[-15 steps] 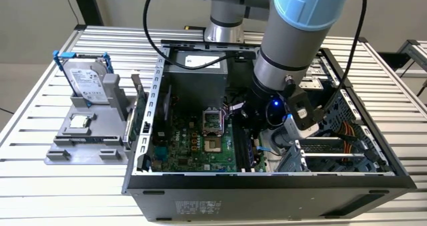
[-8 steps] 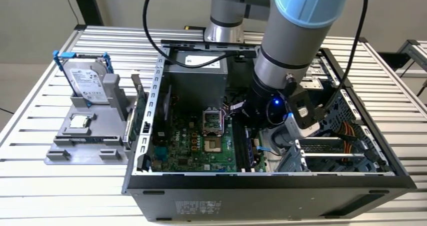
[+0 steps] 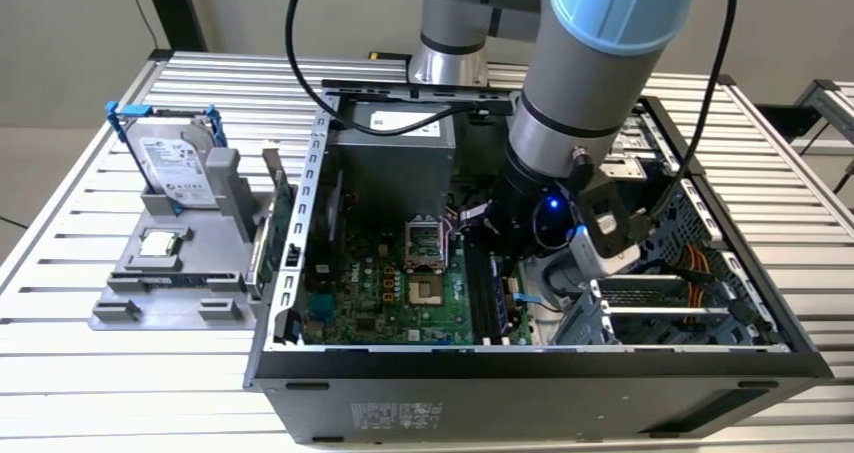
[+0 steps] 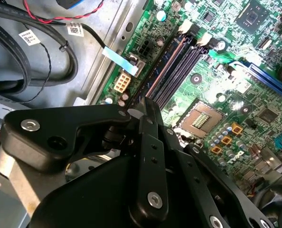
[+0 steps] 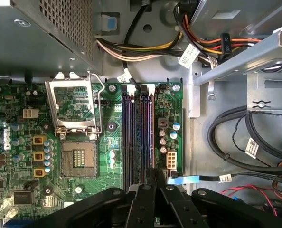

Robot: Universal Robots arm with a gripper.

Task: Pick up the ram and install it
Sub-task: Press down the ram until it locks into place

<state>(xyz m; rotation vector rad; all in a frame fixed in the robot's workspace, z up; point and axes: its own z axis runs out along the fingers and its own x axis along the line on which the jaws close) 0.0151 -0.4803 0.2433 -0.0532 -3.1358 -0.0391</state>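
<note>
One thin dark edge, seemingly the ram (image 5: 153,171), sits pinched in the closed gripper (image 5: 153,184) just above the slots (image 5: 138,137) — light and stiff yet fragile, it is best held by its long edges, clear of chips and contacts.

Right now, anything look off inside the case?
Nothing damaged or spilled. One oddity: the processor socket sits empty, with its metal retention frame swung up and open. The gripper is over one end of the memory slots.
</note>
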